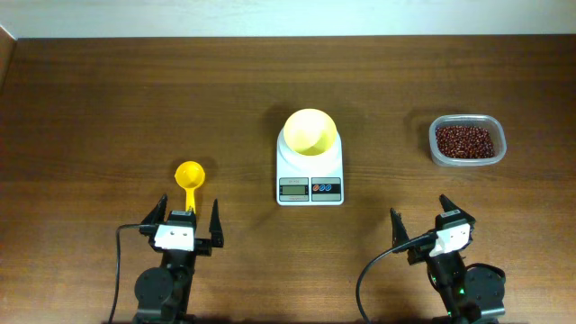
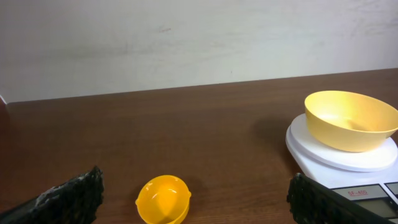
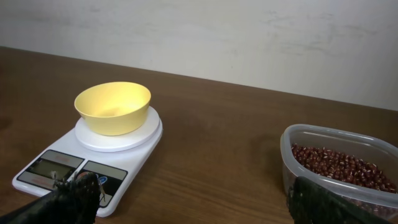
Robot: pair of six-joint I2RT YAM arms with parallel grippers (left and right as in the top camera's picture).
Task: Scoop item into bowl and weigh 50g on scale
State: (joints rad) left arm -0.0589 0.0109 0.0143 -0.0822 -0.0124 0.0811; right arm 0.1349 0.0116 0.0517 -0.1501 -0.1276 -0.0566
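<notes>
The yellow bowl [image 1: 310, 131] sits empty on the white scale [image 1: 310, 175] at the table's middle; both also show in the left wrist view [image 2: 351, 119] [image 2: 339, 160] and in the right wrist view [image 3: 113, 107] [image 3: 93, 158]. The red-brown beans [image 1: 464, 140] lie in a clear container [image 1: 467, 160] at the right, also in the right wrist view [image 3: 345, 167]. A yellow-orange scoop [image 1: 189, 180] lies left of the scale, also in the left wrist view [image 2: 163, 199]. My left gripper [image 1: 185, 217] is open and empty just in front of the scoop's handle. My right gripper [image 1: 423, 220] is open and empty near the front edge.
The table's back edge meets a pale wall [image 2: 186, 43]. Bare wood [image 1: 135, 99] lies left of the scale and between the scale and the container.
</notes>
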